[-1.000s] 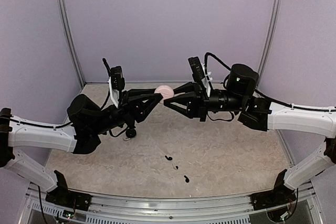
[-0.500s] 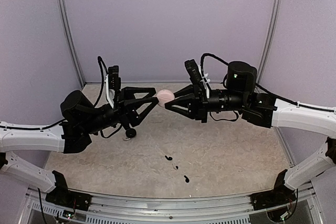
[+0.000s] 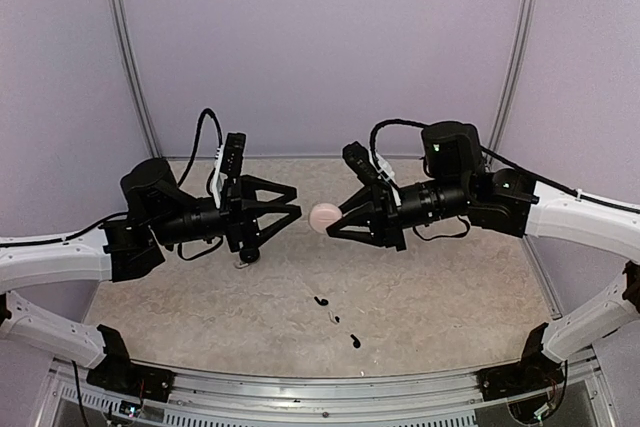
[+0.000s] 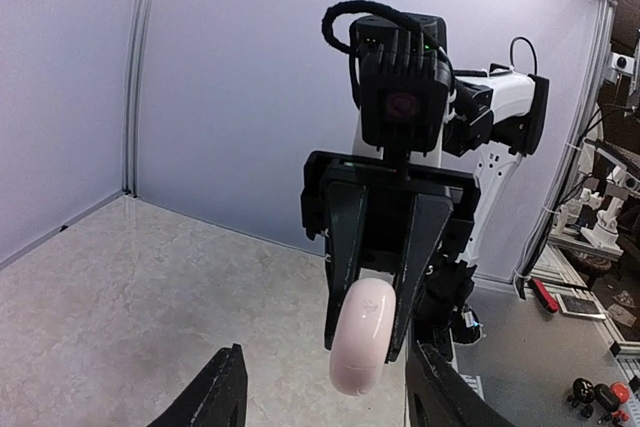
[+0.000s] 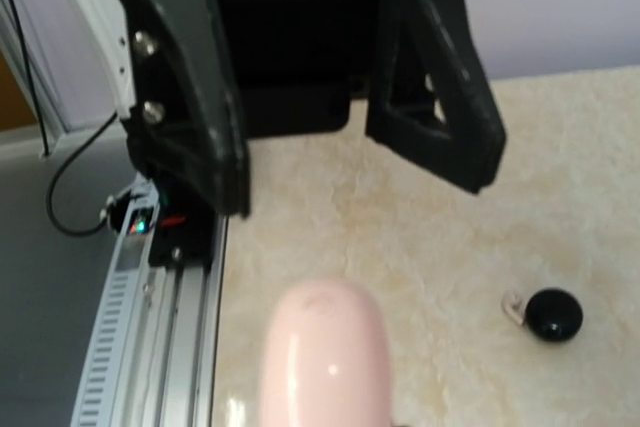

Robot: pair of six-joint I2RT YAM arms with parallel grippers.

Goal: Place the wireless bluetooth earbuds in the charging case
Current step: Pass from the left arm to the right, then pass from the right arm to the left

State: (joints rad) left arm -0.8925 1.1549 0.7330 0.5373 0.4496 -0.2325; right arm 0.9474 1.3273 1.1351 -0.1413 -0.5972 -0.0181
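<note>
Moving the spread-apart left fingers straight in toward 3 o'clock seems smart; right fingers are clamped on the pink round thing.

Table: pale beige, marbled surface, bounded at the near edge by a metal rail. A small round black case is noted left of centre, lying flat, with a tiny white piece just beside it. One black earbud is recorded near centre. A second earbud is recorded nearer the rail, slightly right. A pale speck between them cannot be identified.
</note>
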